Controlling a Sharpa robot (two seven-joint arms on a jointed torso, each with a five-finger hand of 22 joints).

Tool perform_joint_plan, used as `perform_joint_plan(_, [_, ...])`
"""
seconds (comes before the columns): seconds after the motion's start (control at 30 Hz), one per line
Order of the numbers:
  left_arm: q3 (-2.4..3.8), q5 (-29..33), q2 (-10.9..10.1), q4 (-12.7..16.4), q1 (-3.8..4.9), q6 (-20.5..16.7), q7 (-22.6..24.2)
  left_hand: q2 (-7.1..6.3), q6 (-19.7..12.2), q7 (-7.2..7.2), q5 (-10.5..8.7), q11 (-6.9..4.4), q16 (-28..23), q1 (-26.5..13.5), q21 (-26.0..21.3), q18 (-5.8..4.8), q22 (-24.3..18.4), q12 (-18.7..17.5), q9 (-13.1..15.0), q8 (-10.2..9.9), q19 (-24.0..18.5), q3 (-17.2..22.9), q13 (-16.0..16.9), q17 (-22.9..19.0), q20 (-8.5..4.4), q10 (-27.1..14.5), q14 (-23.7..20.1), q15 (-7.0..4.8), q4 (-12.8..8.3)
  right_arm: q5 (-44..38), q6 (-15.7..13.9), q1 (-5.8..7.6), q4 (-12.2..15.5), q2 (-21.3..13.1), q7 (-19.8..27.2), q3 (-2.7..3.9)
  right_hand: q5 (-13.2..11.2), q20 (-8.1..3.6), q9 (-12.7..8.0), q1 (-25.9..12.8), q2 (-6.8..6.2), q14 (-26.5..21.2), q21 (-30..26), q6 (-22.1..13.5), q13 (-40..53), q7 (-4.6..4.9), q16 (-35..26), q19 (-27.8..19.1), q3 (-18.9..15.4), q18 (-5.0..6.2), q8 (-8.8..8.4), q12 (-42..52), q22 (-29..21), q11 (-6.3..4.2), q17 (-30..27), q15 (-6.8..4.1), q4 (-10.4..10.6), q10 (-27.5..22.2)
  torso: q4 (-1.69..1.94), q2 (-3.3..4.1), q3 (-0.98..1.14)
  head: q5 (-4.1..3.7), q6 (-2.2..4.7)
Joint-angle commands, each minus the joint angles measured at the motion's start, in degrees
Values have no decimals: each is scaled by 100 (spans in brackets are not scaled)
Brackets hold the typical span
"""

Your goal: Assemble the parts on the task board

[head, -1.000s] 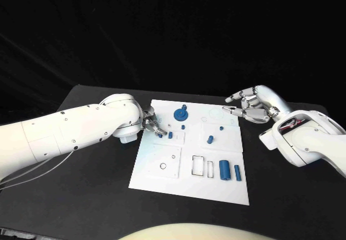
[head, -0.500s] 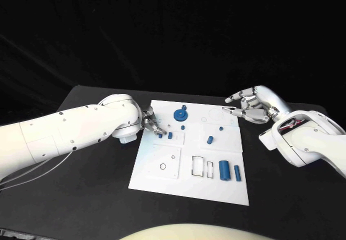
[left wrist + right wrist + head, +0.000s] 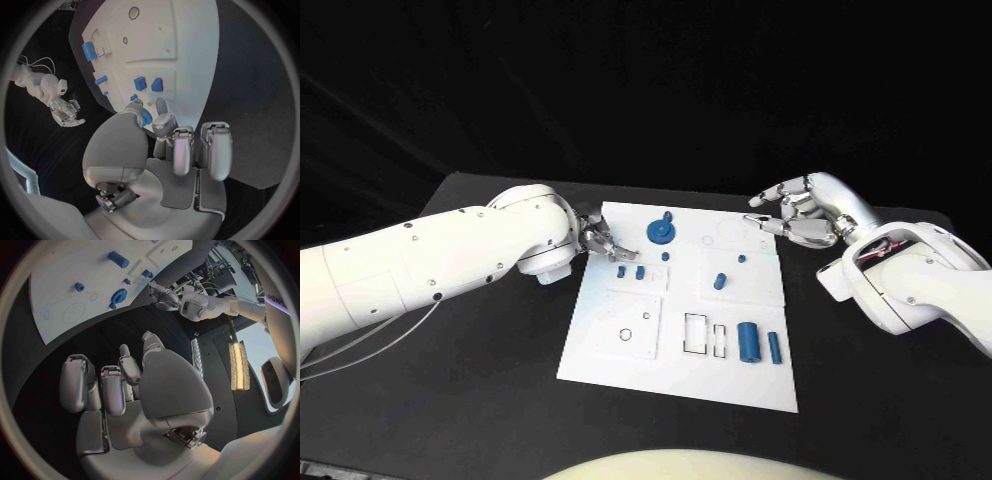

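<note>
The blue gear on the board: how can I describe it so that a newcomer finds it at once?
Start at the white board in the middle of the black table and go to its far edge. The gear lies there, just beyond the left hand. It is the only round, toothed blue part; its neighbours are small plain pegs and blocks.

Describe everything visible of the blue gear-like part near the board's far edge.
The blue gear-like part is a round, toothed disc with a small knob on its far side, plastic by its look. It lies flat on the white task board near the far edge, just beyond two small blue blocks. The left hand is close beside it; its fingers do not touch it.
</note>
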Motion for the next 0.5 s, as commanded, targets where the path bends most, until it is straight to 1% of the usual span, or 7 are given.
perform_joint_plan(0.03, [9,458,-4,15,19,-721,691,70,-198,75,-7,61,-5,81,-227,33,1101,-469,-40,-102,339,-100,-501,1482,4,-336,603,57,-14,-25,14,-4,-1,4,48,0,19,-5,-2,-47,22,366,-20,-2,-5,-16,-31,-25,-31,111,36,-19,552,-3,550,-20,8,-26,-2,1,5,-23,14])
perform_joint_plan(0.1, [6,642,11,4,22,-966,1132,101,-638,277,3,245,-711,532,-1116,318,26,-1645,-158,-316,-441,-34,-1652,674,96,-1304,224,207,-89,-25,11,-4,0,2,47,0,19,-5,-2,-47,22,366,-20,-2,-5,-16,-31,-25,-31,111,36,-19,552,-3,550,-20,8,-26,5,0,8,-47,32])
perform_joint_plan(0.17, [-12,678,41,0,22,-1194,1571,99,-939,448,19,410,-1653,1062,-2210,591,-1149,-1934,-300,-483,-1357,80,-1827,-283,232,-1750,-375,355,-177,-24,5,-4,0,1,45,0,19,-5,-2,-50,22,363,-34,-2,-15,-16,-40,-33,-32,114,36,-27,544,-3,535,-20,8,-34,7,4,3,-61,51])
perform_joint_plan(0.2, [-28,594,65,2,19,-1325,1794,132,-1005,537,-8,582,-2239,1406,-2805,675,-1681,-2173,-471,-602,-1797,216,-2027,-812,359,-1975,-794,489,-178,-24,5,-4,1,1,44,0,20,-5,-2,-51,22,358,-46,-3,-35,-16,-51,-39,-33,117,36,-44,537,-3,516,-20,8,-50,7,5,1,-67,61])
perform_joint_plan(0.27, [-65,236,123,12,4,-1568,2179,66,-944,618,12,569,-2455,2101,-2900,739,-1746,-2486,-743,-786,-1736,618,-2337,-1061,372,-2060,-857,516,-372,-24,8,-4,0,-1,42,0,26,-5,-3,-48,28,325,-151,-8,-326,-17,-127,-95,-35,140,38,-300,477,-3,399,-21,2,-287,8,7,-5,-86,83])
perform_joint_plan(0.33, [-104,-181,183,24,-18,-1801,2487,-171,-809,651,38,584,-2831,2383,-3005,729,-1820,-2851,-1133,-1062,-1690,1011,-2755,-1466,433,-1988,-1019,512,-289,-24,11,-4,-3,-2,42,0,32,-8,-5,-40,40,279,-303,-15,-662,-19,-239,-173,-39,172,43,-605,393,-7,239,-24,-3,-535,4,8,-9,-100,89])
perform_joint_plan(0.5, [-163,-1136,317,17,-104,-2094,2835,-522,-818,655,27,618,-3345,2456,-3077,731,-1857,-3412,-1578,-1440,-1654,1342,-3315,-2028,472,-2067,-1200,570,-151,-23,12,-4,-4,-3,44,0,34,-11,-8,-32,42,257,-405,-23,-889,-21,-306,-217,-46,190,47,-812,341,-11,156,-29,-5,-673,-12,11,1,-118,109])
